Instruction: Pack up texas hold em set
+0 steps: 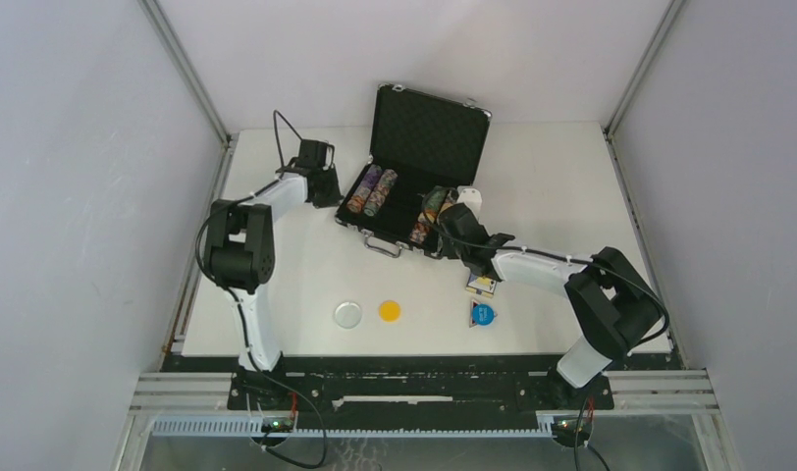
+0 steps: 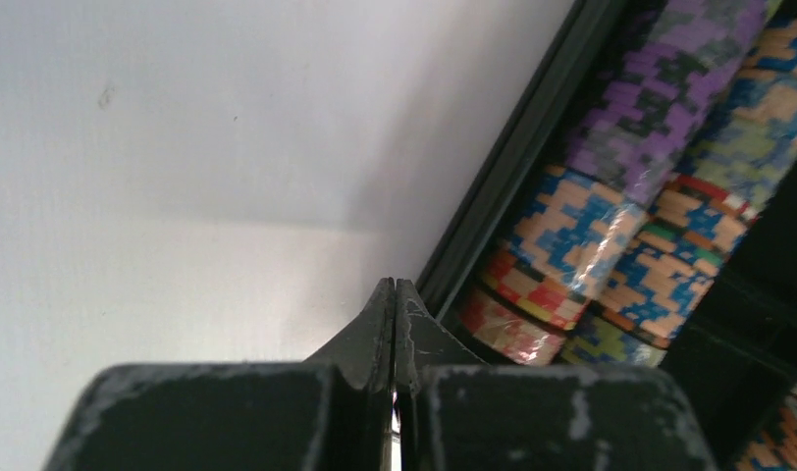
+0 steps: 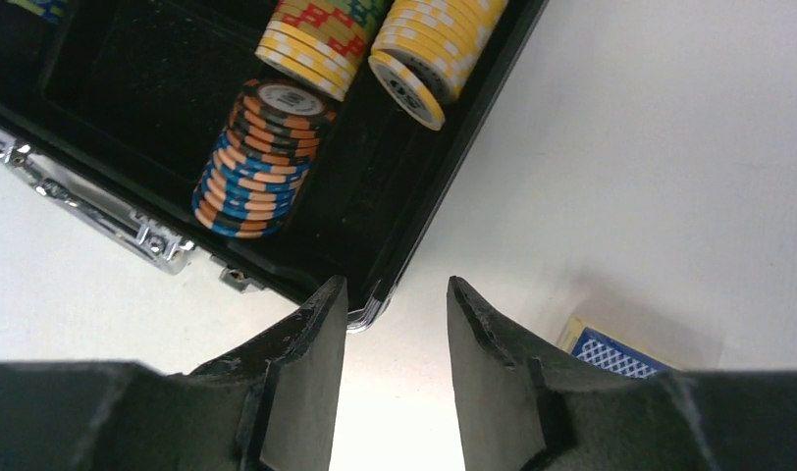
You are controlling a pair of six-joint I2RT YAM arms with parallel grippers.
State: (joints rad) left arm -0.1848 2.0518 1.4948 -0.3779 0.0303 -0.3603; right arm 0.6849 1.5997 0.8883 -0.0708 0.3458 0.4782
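The black briefcase (image 1: 429,128) stands open at the back middle with its lid upright. Wrapped rolls of multicoloured poker chips (image 1: 373,189) lie in its left slots, more chips (image 1: 429,211) in its right. My left gripper (image 1: 328,194) is shut on nothing, just outside the case's left edge (image 2: 503,167), beside the rolls (image 2: 611,196). My right gripper (image 3: 395,294) is open and empty over the table at the case's near right corner (image 3: 370,312). A blue-backed card deck (image 1: 481,285) lies in front of it. A blue token (image 1: 482,314), a yellow token (image 1: 389,310) and a clear token (image 1: 348,314) lie loose in front.
The case's silver handle (image 1: 382,245) and latches (image 3: 154,245) face the near side. A blue and orange chip stack (image 3: 262,162) and a yellow stack (image 3: 434,49) lie near the case's right wall. Frame posts stand at the table's back corners.
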